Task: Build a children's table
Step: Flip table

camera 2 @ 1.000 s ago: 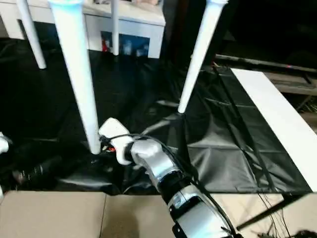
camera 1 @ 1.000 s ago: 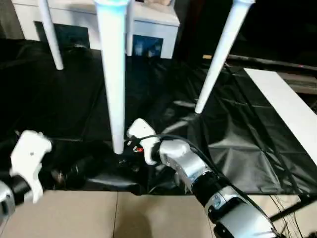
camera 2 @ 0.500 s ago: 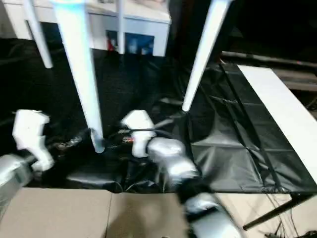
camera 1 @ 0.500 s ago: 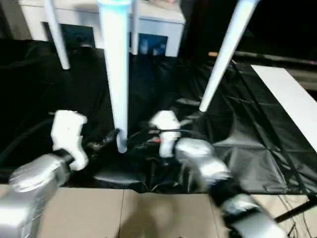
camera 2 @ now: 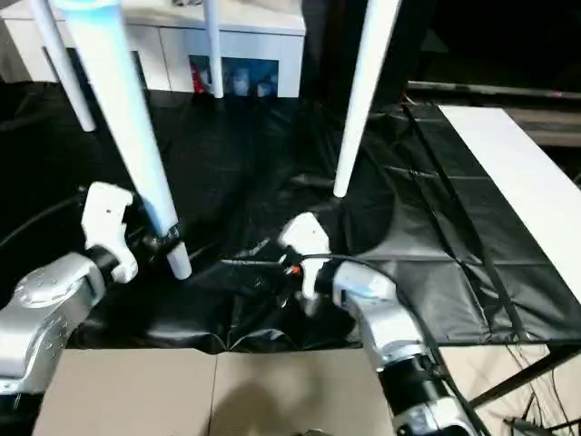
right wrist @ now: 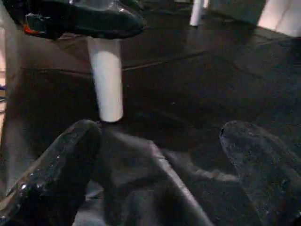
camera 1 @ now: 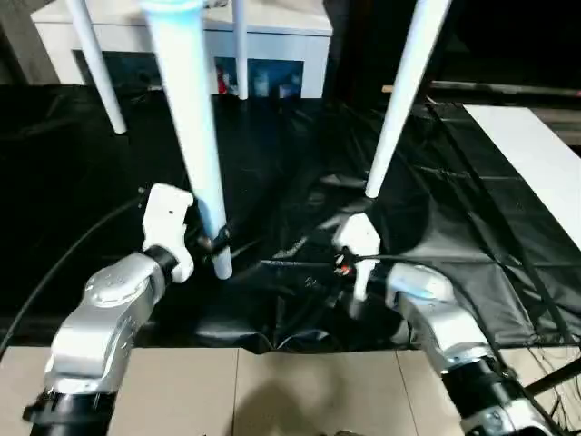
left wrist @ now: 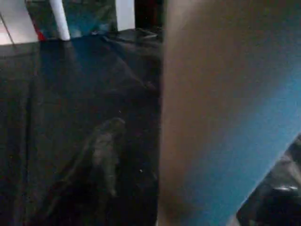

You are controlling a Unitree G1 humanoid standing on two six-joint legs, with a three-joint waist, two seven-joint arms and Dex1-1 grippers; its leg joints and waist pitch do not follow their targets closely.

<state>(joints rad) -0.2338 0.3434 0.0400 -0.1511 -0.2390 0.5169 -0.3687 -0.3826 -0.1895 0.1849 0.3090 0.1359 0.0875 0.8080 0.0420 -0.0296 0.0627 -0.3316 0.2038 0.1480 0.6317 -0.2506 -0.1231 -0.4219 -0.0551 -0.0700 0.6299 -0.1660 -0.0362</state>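
Four long tapered white tube legs stand on black crinkled table cover (camera 1: 472, 236); nearest leg (camera 1: 193, 136) up front. Left gripper (camera 1: 213, 241) at its lower end, finger state unclear. Right gripper (right wrist: 160, 165) spread apart, empty, just beside. White glass-door cabinet (camera 1: 272, 45) behind.

L gripper (camera 1: 214, 242) raised, R gripper (right wrist: 160, 155) low, fingers apart

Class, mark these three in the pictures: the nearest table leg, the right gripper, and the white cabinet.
nearest table leg (camera 1: 193, 136), left eye view, middle of its shaft
right gripper (right wrist: 160, 155), right wrist view, midway between its fingertips
white cabinet (camera 1: 272, 41), left eye view, its front top edge
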